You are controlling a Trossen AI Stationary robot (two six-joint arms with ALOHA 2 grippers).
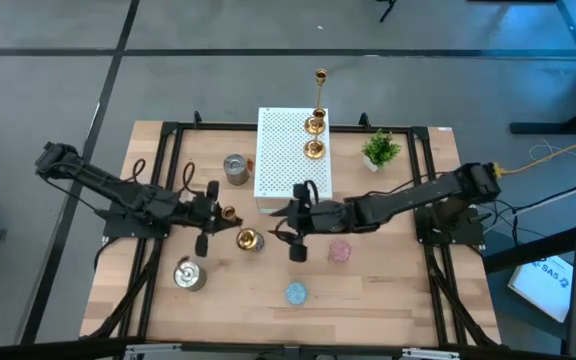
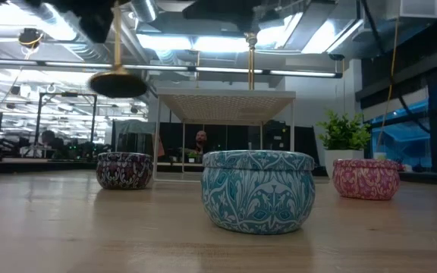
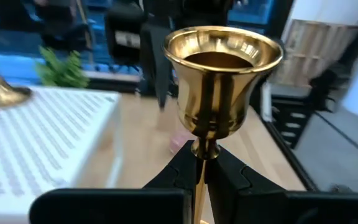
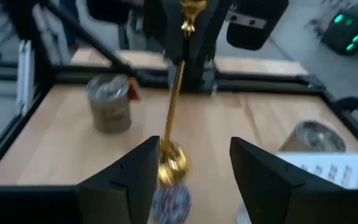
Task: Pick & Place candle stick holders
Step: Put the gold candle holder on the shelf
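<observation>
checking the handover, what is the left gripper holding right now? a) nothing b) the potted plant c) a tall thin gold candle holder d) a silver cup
c, the left gripper is shut on the stem of the gold candle holder, just below its cup.

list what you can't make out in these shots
Low view: both grippers are cut off by the top edge; of the gold holder only base and stem show.
Left wrist view: most of the gold holder's base is out of view.
Right wrist view: blur hides whether the open right gripper touches the gold holder.
</observation>
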